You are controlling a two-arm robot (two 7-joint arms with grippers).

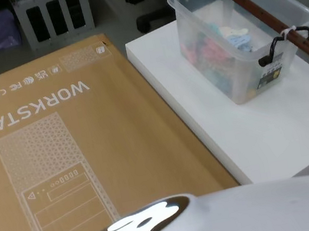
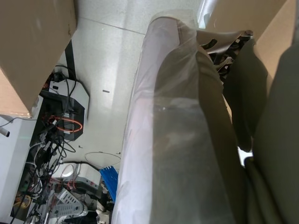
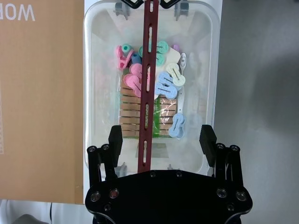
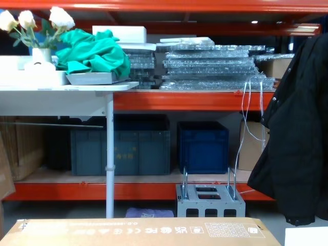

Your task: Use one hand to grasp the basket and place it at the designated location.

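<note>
White table under basket, orange shelving

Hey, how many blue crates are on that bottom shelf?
2. A larger grey-blue crate sits on the bottom shelf, behind the white table leg; a darker blue crate stands to its right. Another may hide in the shadow farther left.

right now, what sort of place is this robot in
Probably a warehouse or stockroom: orange steel racking holding stacked trays, dark blue crates on its lower shelf, a large cardboard box in front.
</note>
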